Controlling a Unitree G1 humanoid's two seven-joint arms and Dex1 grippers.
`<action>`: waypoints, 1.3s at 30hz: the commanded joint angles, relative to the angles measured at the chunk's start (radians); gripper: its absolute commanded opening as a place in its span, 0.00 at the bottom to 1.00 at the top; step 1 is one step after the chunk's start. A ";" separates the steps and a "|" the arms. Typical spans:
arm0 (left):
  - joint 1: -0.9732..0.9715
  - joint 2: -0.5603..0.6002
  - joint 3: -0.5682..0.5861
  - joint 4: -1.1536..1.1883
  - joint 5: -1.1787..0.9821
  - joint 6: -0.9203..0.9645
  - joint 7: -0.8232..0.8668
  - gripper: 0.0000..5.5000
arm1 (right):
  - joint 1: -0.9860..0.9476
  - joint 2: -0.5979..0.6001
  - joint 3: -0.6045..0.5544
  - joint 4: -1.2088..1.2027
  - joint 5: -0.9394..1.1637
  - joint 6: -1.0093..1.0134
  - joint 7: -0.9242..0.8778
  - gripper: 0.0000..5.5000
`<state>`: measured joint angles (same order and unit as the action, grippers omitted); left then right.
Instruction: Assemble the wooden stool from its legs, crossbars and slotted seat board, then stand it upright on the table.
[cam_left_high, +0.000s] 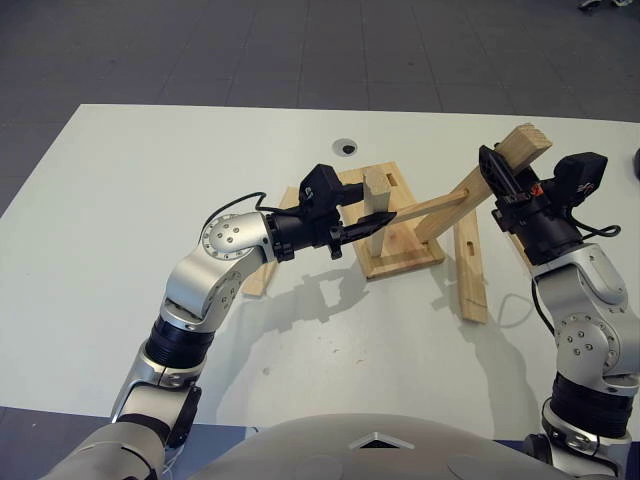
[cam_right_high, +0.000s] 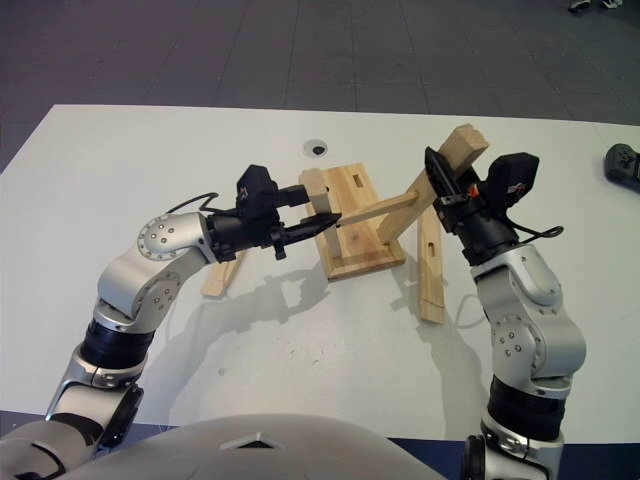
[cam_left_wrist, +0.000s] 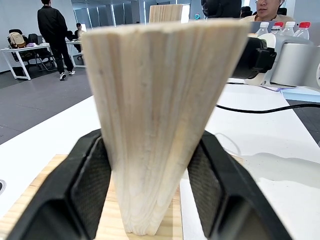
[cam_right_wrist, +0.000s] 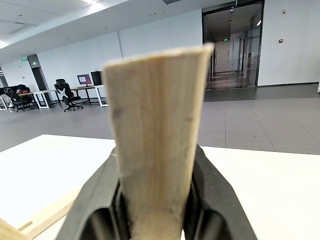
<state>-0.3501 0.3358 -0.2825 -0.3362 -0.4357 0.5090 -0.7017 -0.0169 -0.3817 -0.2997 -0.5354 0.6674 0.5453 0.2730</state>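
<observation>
The slotted seat board (cam_left_high: 408, 250) lies flat at the table's middle. A short wooden leg (cam_left_high: 378, 190) stands upright on it, and my left gripper (cam_left_high: 368, 222) is shut on that leg; its black pads (cam_left_wrist: 92, 185) press both sides of the wood (cam_left_wrist: 155, 115). To the right, my right gripper (cam_left_high: 505, 182) is shut on a second leg (cam_left_high: 522, 150), held tilted above the table. A thin crossbar (cam_left_high: 432, 207) sticks out of that leg toward the upright one, its tip close to my left fingers. The held leg (cam_right_wrist: 157, 135) rises between the right pads.
A third leg (cam_left_high: 470, 268) with a slot lies flat on the table right of the board. Another wooden piece (cam_left_high: 258, 275) lies under my left forearm. A round hole (cam_left_high: 348, 147) is in the tabletop behind the board. A black object (cam_right_high: 622, 165) sits at the far right edge.
</observation>
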 joint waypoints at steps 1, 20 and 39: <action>0.049 0.018 -0.053 0.056 0.030 0.061 -0.007 0.39 | 0.055 -0.019 0.130 -0.030 -0.009 0.143 -0.019 0.19; 0.042 -0.069 0.058 0.052 -0.115 0.130 0.052 0.52 | -0.088 0.057 -0.034 -0.064 0.120 0.001 -0.141 0.34; -0.245 -0.121 0.469 0.070 -0.748 0.366 0.206 0.98 | -0.188 0.030 -0.088 -0.089 0.371 0.061 -0.363 0.89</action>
<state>-0.5234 0.2401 0.1646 -0.2840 -1.1823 0.9010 -0.5743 -0.1913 -0.3505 -0.3861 -0.6239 1.0195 0.5914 -0.0624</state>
